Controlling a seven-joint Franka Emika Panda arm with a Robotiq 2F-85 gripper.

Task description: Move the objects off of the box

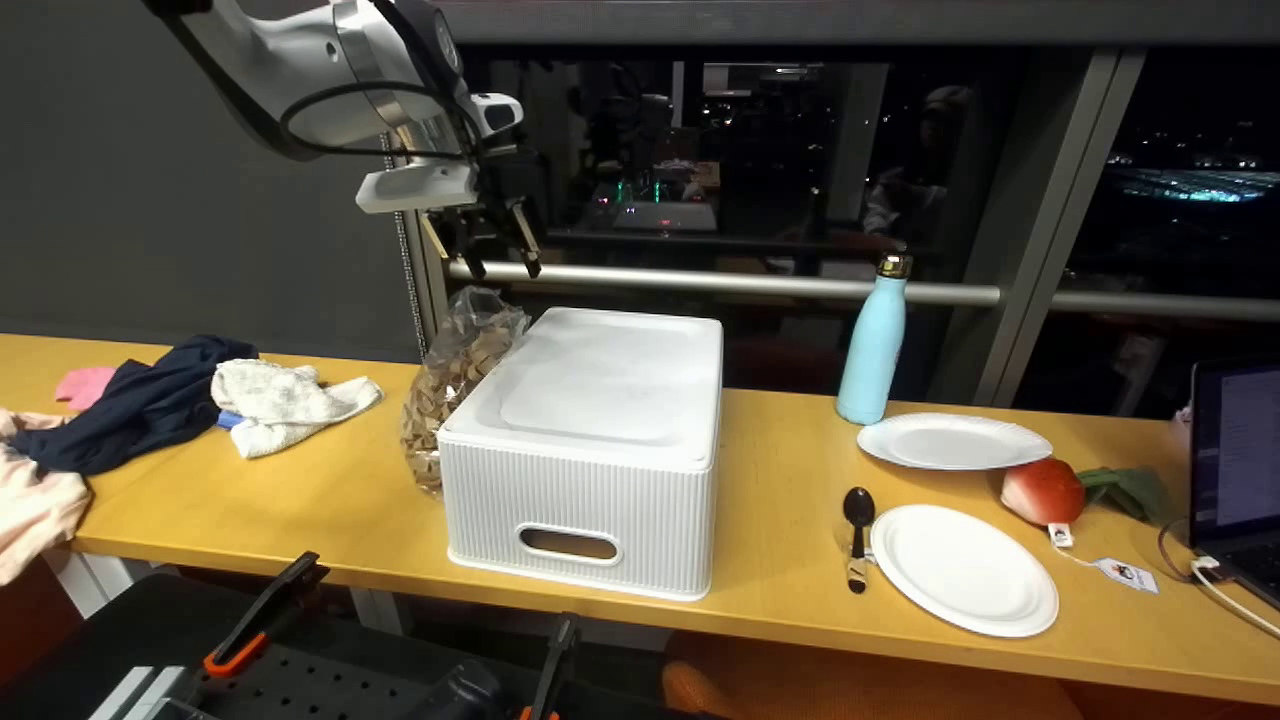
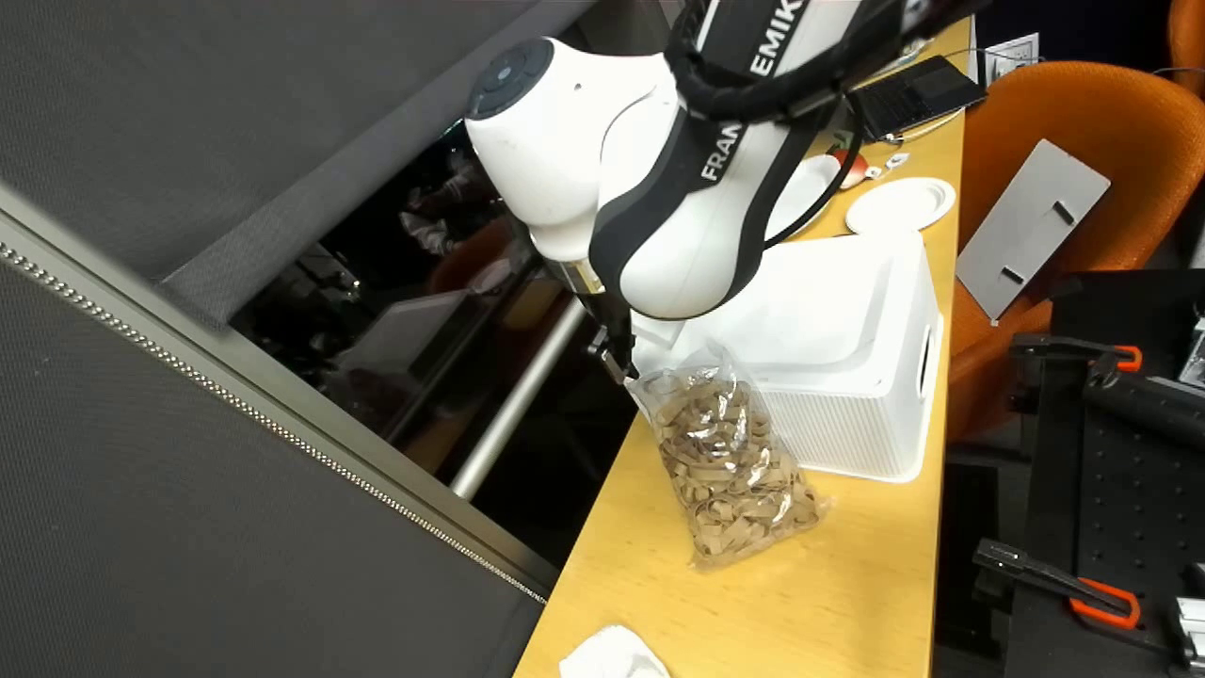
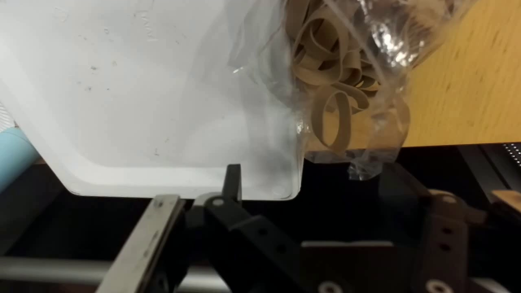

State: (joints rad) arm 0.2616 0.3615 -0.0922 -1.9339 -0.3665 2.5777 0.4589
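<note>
Spread wide, the hand (image 3: 313,175) hangs above a bag (image 1: 478,312) of brown rings (image 1: 436,412) just left of the box (image 1: 610,395); looks like the release, so rising clear should come next.

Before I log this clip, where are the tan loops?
In an exterior view, the tan loops are inside a clear bag, close beside the white box on picture left, with the white cloth farther left.

Wooden table (image 1: 780,500) bears box (image 1: 590,490), bag (image 2: 730,471), bottle (image 1: 872,350), plates (image 1: 965,570), spoon (image 1: 858,507), cloths (image 1: 285,402)
</note>
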